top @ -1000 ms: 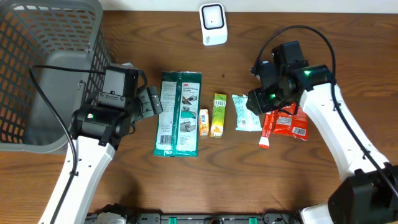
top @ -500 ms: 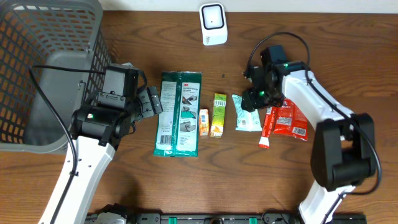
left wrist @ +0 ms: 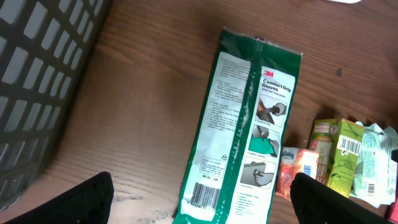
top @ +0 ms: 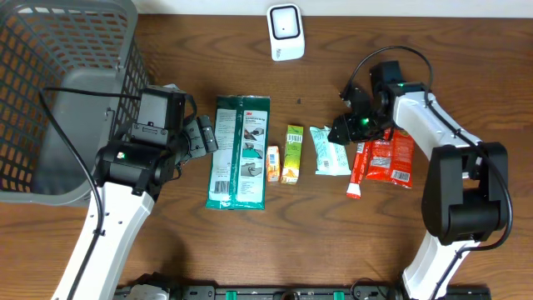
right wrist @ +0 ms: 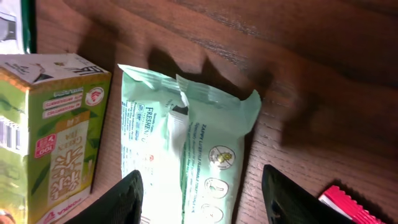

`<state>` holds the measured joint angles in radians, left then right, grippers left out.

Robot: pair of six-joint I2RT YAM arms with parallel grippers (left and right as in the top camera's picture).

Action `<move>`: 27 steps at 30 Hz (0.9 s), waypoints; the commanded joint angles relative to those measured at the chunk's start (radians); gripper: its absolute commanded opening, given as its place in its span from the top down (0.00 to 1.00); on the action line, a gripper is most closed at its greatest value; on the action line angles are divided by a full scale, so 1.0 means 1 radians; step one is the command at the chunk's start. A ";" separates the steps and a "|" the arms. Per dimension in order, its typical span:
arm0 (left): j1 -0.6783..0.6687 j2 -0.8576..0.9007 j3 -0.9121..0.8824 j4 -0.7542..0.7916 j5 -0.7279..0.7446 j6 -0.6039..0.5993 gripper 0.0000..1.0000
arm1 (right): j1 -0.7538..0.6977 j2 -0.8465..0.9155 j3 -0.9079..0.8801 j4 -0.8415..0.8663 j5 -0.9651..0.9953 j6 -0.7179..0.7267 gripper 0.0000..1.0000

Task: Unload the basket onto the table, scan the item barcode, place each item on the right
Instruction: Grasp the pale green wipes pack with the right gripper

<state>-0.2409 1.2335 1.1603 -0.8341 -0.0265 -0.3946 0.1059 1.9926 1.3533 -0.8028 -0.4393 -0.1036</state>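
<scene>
Right fingers (right wrist: pixel 283 200) apart, empty, low over mint-green packet (right wrist: pixel 199 155); left fingers (left wrist: pixel 81 200) wide apart, empty, near green pouch (left wrist: pixel 239 130).

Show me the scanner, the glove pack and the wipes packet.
scanner (top: pixel 285 32), overhead view, front face.
glove pack (left wrist: pixel 242 130), left wrist view, its middle.
wipes packet (right wrist: pixel 211 155), right wrist view, printed back.

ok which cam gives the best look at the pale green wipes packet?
Right wrist: the pale green wipes packet takes up the middle of the frame, print readable, lower end cut off. Overhead shows it nearly whole but small, between the green carton and the red packets. Left wrist catches only a sliver at the right edge.
</scene>
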 commanded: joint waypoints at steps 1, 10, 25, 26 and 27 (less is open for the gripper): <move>0.005 0.001 0.014 -0.003 -0.011 0.009 0.09 | -0.009 0.001 -0.004 -0.002 -0.044 -0.018 0.42; 0.005 0.001 0.014 0.059 0.090 -0.092 0.10 | -0.007 0.002 -0.043 0.008 -0.045 -0.017 0.42; -0.143 0.145 0.001 0.077 0.199 -0.142 0.70 | 0.023 0.002 -0.150 0.086 -0.084 -0.002 0.47; -0.145 0.153 0.001 0.078 0.199 -0.142 0.70 | 0.023 0.002 -0.163 0.103 -0.081 -0.002 0.48; -0.145 0.163 0.001 0.077 0.199 -0.142 0.70 | 0.023 0.002 -0.174 0.119 -0.081 -0.002 0.49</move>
<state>-0.3817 1.3754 1.1603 -0.7551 0.1627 -0.5274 0.1211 1.9865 1.2282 -0.7063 -0.5266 -0.1066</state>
